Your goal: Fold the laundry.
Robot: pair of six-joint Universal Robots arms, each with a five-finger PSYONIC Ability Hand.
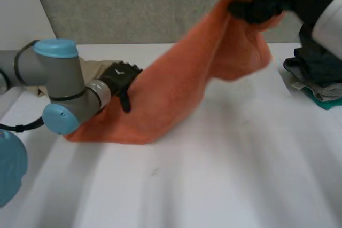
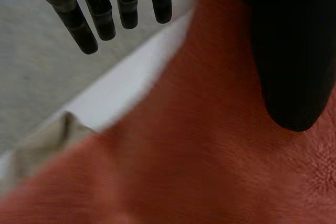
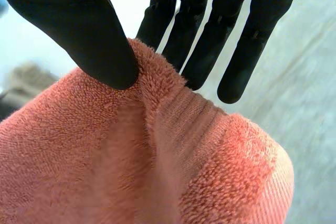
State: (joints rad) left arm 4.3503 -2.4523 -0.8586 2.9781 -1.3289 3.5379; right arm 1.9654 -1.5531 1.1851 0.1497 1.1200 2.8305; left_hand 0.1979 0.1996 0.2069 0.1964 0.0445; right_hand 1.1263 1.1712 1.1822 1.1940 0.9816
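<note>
Head view: nearest, in the lower left of the frame, my left arm (image 1: 59,92) reaches over the white table (image 1: 224,180). My left hand (image 1: 122,78) is at the low end of the orange towel (image 1: 176,89), its fingers straight and grasping nothing (the thumb is over the cloth; if it touches, I cannot tell). The towel rises to the upper right, where my right hand (image 1: 256,1) pinches a fold between thumb and fingers. Farther, at the right edge, lies a pile of dark clothes (image 1: 315,73).
</note>
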